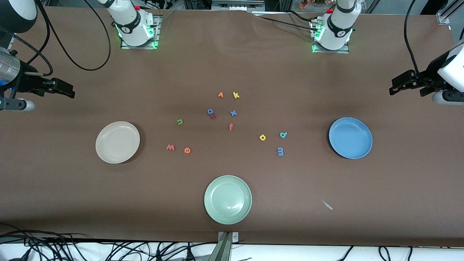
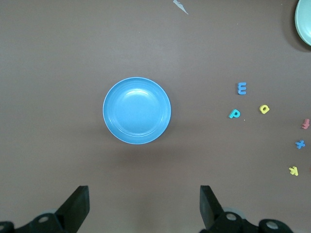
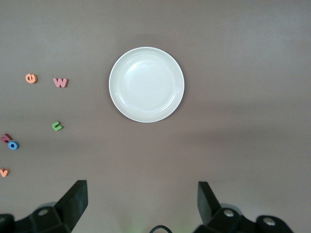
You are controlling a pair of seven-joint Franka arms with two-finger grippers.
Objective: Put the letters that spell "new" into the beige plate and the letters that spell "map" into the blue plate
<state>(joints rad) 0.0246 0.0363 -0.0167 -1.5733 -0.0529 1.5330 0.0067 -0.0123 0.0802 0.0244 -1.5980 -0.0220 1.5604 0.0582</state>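
The beige plate [image 1: 117, 142] [image 3: 146, 84] lies empty toward the right arm's end. Beside it on the cloth are the green n [image 1: 179, 121] [image 3: 57, 126], the pinkish-red w [image 1: 170, 147] [image 3: 60, 82] and the orange e [image 1: 187, 150] [image 3: 31, 78]. The blue plate [image 1: 350, 137] [image 2: 137, 110] lies empty toward the left arm's end, with the yellow a [image 1: 262, 137] [image 2: 264, 108], the teal p [image 1: 283, 135] [image 2: 234, 114] and the blue m [image 1: 280, 151] [image 2: 242, 88] beside it. My right gripper [image 1: 67, 90] [image 3: 141, 185] and left gripper [image 1: 395, 85] [image 2: 143, 190] hang open and empty over bare cloth at their ends.
A pale green plate [image 1: 228, 199] lies nearest the front camera. Mid-table lie an orange v-like letter [image 1: 220, 95], a yellow k [image 1: 236, 95], a blue o [image 1: 210, 111], a blue x [image 1: 233, 113] and a red f [image 1: 231, 126]. A small white scrap [image 1: 327, 205] lies on the cloth.
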